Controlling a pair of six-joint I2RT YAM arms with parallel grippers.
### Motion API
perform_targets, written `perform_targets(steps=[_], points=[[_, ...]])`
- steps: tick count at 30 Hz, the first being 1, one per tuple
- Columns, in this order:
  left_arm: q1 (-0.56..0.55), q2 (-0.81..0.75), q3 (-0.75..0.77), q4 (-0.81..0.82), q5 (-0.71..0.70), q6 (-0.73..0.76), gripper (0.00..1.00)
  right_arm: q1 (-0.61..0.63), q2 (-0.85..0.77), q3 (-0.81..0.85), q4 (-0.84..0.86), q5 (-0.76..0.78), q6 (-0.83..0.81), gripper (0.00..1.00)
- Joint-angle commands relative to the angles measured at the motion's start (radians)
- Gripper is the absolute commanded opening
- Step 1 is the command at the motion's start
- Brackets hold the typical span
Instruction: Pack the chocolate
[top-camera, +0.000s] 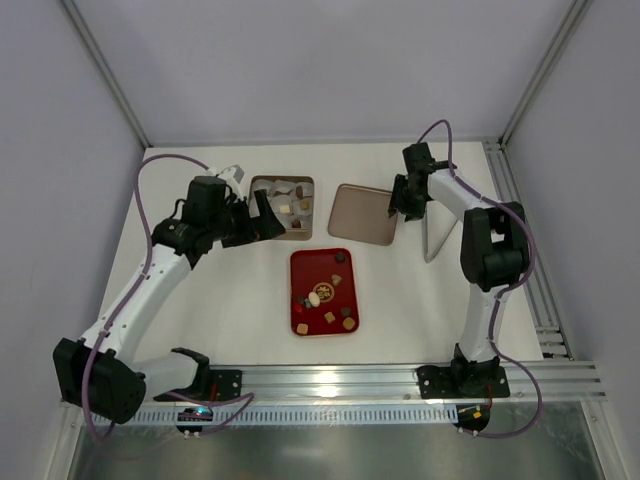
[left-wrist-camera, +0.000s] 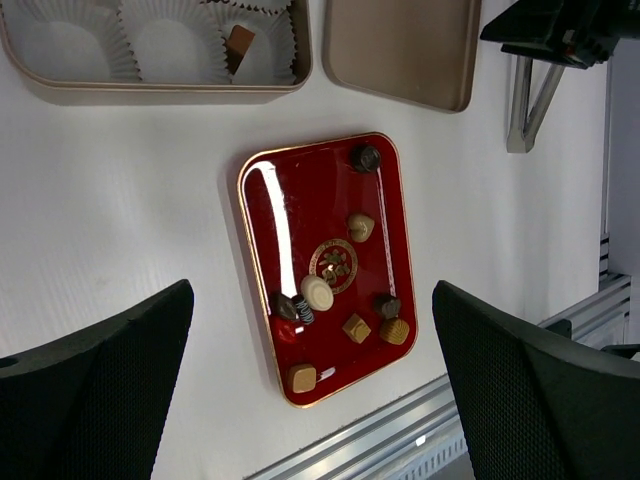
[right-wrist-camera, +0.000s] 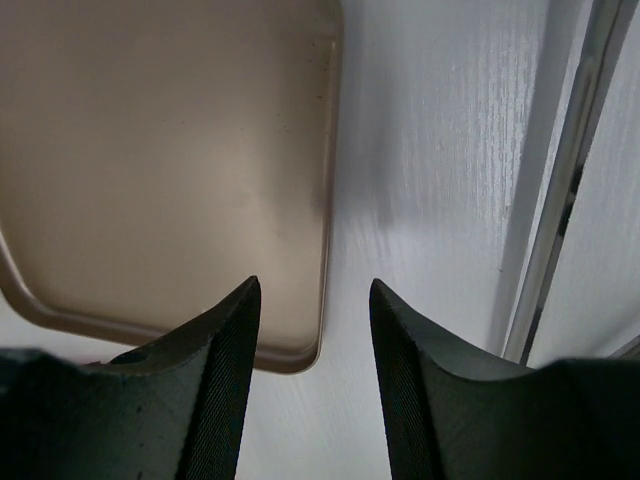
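Left jaws: wide apart, holding nothing, above the box's left part.
Box (left-wrist-camera: 150, 92): tan, with white paper cups (left-wrist-camera: 170, 40); a few hold chocolate.
Tray (left-wrist-camera: 300, 210): red with a gold rim, several pieces of chocolate (left-wrist-camera: 317, 292) in it, bare tabletop (left-wrist-camera: 130, 220) on all 4 sides.
Emblem (left-wrist-camera: 333, 263): gold, round, at the tray's centre, too small to read.
Lid (right-wrist-camera: 160, 150): tan, just right of the box, not touching it.
Right jaws: partly apart, over the lid's right edge; contact cannot be told.
Rail (top-camera: 545, 290): metal, along the tabletop's right edge.

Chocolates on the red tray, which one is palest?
The cream round chocolate beside the gold emblem; the others are tan or dark brown.
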Motion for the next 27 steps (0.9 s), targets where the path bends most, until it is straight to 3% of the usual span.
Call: perform_targets(steps=[1, 17, 27], points=[[-0.003, 0.03, 0.052, 0.07, 0.058, -0.016, 1.0, -0.003, 0.011, 0.031, 0.022, -0.008, 0.008, 0.49], [-0.045, 0.234, 0.158, 0.186, 0.113, -0.048, 1.0, 0.0, 0.134, 0.042, 0.068, -0.036, 0.007, 0.42], [-0.104, 0.349, 0.25, 0.199, 0.087, -0.074, 1.0, -0.002, 0.146, 0.056, 0.05, -0.054, -0.015, 0.29]])
